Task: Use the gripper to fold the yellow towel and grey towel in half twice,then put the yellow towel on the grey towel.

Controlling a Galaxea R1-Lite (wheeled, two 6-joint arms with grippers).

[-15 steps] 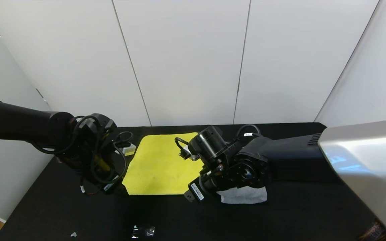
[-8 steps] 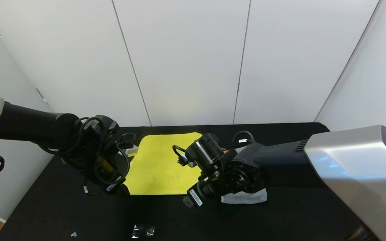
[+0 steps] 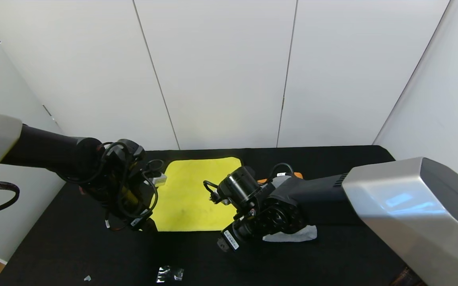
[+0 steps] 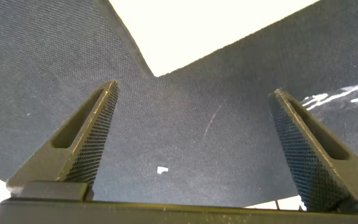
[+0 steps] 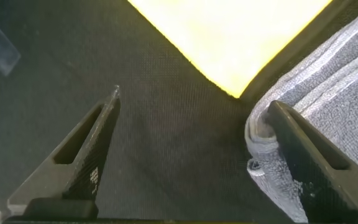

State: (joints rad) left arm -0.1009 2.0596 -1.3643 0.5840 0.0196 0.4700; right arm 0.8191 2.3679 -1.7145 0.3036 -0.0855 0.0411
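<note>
The yellow towel lies spread flat on the black table. My left gripper hangs open over bare table just off the towel's near left corner, with nothing between its fingers. My right gripper is open just off the near right corner of the yellow towel. One of its fingers lies along the rolled edge of the folded grey towel. The right arm hides most of the grey towel; an orange bit shows behind the arm.
A crumpled scrap of clear plastic lies near the table's front edge, and it shows beside the left gripper. A small white speck sits at the front left. White wall panels close the back and right.
Both arms have come down and in toward the yellow towel's near corners. The right arm sank a little and still covers most of the grey towel. Both grippers stayed open.
</note>
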